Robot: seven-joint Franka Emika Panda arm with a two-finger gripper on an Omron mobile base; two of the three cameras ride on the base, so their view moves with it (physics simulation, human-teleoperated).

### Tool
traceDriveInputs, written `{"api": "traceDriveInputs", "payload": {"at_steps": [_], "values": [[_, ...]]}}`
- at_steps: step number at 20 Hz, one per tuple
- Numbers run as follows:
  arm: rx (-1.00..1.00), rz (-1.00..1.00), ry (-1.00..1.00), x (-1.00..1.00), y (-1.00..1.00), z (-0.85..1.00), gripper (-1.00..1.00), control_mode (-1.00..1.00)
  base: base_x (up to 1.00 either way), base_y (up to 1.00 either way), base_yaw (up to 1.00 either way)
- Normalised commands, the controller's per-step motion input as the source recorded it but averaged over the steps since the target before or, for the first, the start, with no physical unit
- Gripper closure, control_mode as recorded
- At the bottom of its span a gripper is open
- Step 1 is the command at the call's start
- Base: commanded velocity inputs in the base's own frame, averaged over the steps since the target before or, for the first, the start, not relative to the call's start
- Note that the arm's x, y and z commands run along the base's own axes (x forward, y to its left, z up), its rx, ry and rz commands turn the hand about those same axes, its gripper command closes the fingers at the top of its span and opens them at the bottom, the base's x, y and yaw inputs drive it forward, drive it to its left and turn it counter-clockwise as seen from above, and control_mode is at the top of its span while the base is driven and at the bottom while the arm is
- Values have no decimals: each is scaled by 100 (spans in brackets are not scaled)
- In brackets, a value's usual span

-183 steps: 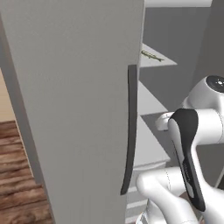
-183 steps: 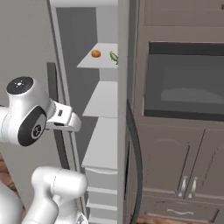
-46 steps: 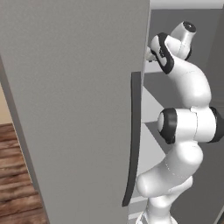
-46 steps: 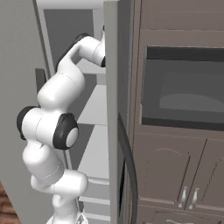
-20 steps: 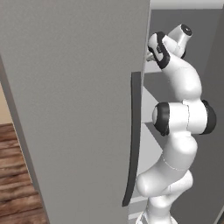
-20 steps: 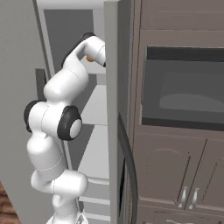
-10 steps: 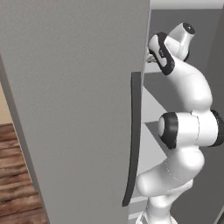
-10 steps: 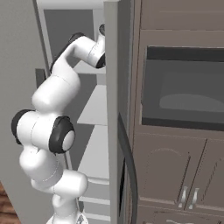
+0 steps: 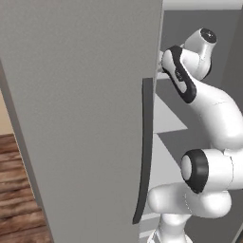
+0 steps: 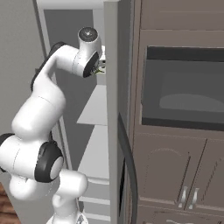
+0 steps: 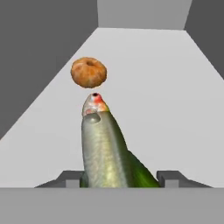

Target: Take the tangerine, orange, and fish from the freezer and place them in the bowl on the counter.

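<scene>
Fish (image 11: 105, 148) between open pincer (image 11: 119, 178) tips — tangerine (image 11: 89, 72) beyond

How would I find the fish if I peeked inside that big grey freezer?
Look in the freezer, on the white shelf high up where the robot's arm reaches in. The fish lies there between the gripper fingers, long and silvery green with a reddish snout. The round orange fruit just past its nose is small and bumpy.
</scene>
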Motion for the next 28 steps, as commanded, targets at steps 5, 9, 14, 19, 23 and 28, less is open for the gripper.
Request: {"api": "traceDriveInputs", "payload": {"at_steps": [5, 9, 14, 19, 23, 28], "values": [[0, 0, 0, -74, -3, 15, 100, -100, 0, 0, 0], [0, 0, 0, -69, 0, 10, 100, -100, 0, 0, 0], [0, 0, 3, -84, 0, 1, 100, -100, 0, 0, 0], [0, 0, 10, -97, 0, 0, 100, -100, 0, 0, 0], [0, 0, 9, -88, 0, 0, 100, -100, 0, 0, 0], [0, 0, 8, -79, 0, 0, 100, -100, 0, 0, 0]]}}
